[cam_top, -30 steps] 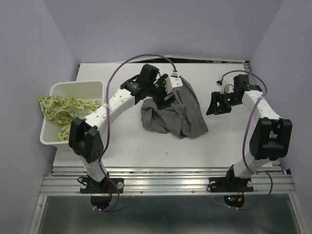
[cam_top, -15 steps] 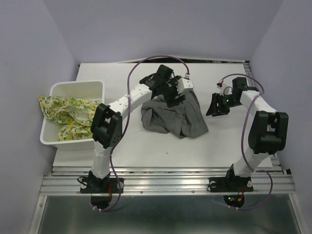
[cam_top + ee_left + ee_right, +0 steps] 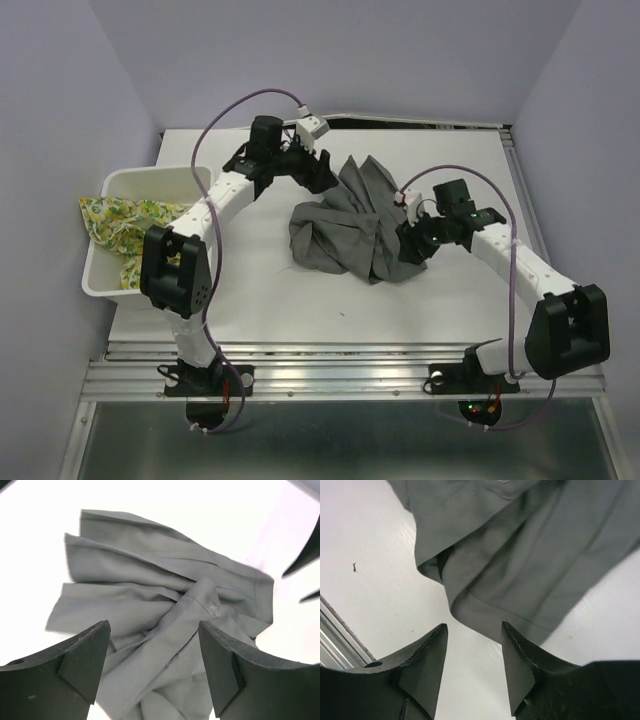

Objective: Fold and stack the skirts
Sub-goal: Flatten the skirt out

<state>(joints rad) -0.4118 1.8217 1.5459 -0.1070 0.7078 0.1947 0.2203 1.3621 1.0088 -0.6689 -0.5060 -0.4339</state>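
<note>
Grey skirt [image 3: 350,225]: crumpled heap, mid table [image 3: 450,150], unfolded.
Printed skirt [image 3: 125,228]: draped over basket [image 3: 160,178] rim, untouched.
Left gripper [image 3: 152,630]: spread wide, empty, over the heap's far edge.
Right gripper [image 3: 474,627]: parted, at near hem, nothing pinched.
Progress: nil, no fold or stack yet.

Grey skirt [image 3: 352,228] crumpled mid-table – lemon-print skirt [image 3: 125,225] draped over basket rim.

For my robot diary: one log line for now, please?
grey skirt: crumpled | left pincer: open, above skirt | right pincer: open, beside skirt edge
</note>
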